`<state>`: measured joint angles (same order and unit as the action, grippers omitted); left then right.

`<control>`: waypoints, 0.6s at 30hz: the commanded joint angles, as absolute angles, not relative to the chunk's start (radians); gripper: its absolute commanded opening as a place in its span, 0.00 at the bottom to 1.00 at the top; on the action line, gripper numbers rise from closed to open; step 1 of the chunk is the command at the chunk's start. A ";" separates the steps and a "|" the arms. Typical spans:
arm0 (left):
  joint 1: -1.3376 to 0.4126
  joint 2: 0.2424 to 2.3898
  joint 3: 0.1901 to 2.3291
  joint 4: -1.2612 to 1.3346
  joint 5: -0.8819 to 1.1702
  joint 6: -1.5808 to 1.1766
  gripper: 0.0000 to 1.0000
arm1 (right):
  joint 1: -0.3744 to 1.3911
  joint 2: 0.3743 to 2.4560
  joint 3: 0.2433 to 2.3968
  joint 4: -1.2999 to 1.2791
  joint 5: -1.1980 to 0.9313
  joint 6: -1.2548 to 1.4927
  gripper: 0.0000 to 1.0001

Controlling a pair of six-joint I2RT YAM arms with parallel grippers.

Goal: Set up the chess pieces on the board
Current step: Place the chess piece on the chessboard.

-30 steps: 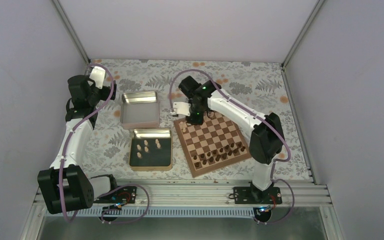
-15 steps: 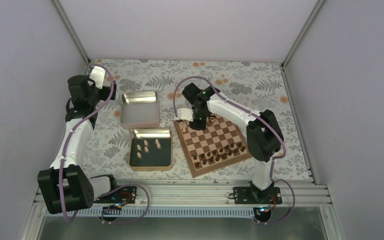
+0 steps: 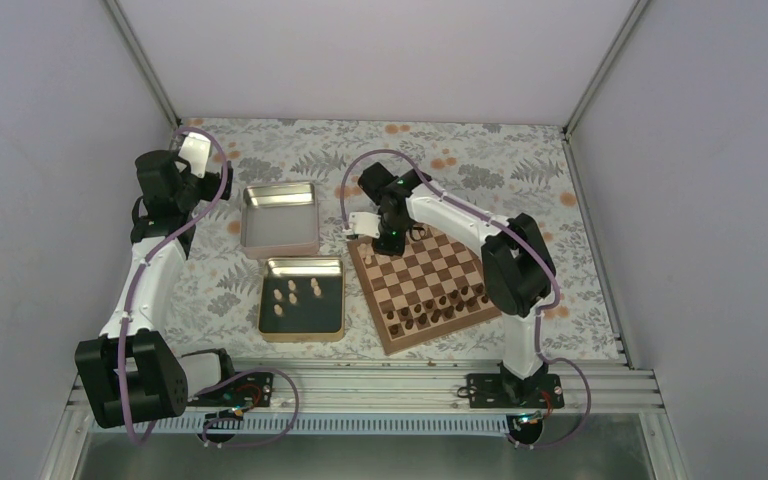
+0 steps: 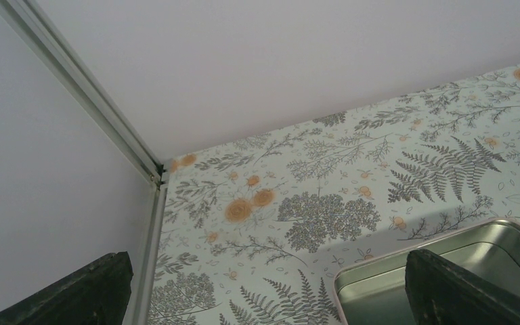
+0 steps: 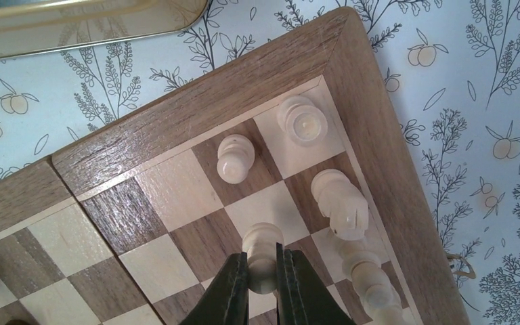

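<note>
Your right arm has drawn its elbow in toward 9 o'clock over the last second, while the right gripper (image 5: 263, 261) stays at the 11 o'clock corner of the board (image 3: 430, 282). Its fingers are clamped on a pale pawn (image 5: 263, 240), pinching it from both sides below the head. The pawn is held about upright, with its long axis rising off the board like its neighbours. You cannot tell whether its base touches the square.

Around it in the wrist view stand four more pale men:
- a second pawn (image 5: 235, 157) at 11 o'clock
- a rook (image 5: 302, 122) on the corner square at 1 o'clock
- a knight (image 5: 340, 202) at 2 o'clock
- a taller pale piece (image 5: 371, 284) close at 3 o'clock

Dark pieces (image 3: 440, 305) line the board's 5 o'clock edge. Loose pale pieces (image 3: 295, 292) lie in the dark-lined tin (image 3: 325, 318) at the board's 9 o'clock.

Your left gripper (image 4: 267, 271) has not moved. Its fingers are wide apart on nothing, high above the cloth to the left of the silver tin (image 4: 372, 288).
</note>
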<state>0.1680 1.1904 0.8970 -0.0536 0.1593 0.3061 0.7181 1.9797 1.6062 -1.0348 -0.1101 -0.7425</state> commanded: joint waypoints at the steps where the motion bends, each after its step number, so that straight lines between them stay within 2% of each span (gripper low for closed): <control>1: 0.174 1.191 0.897 -0.037 0.178 0.311 1.00 | 0.710 2.001 1.628 -1.028 -0.108 -0.726 0.05; 18: 0.174 1.193 0.899 -0.040 0.181 0.311 1.00 | 0.710 2.024 1.626 -1.023 -0.110 -0.732 0.07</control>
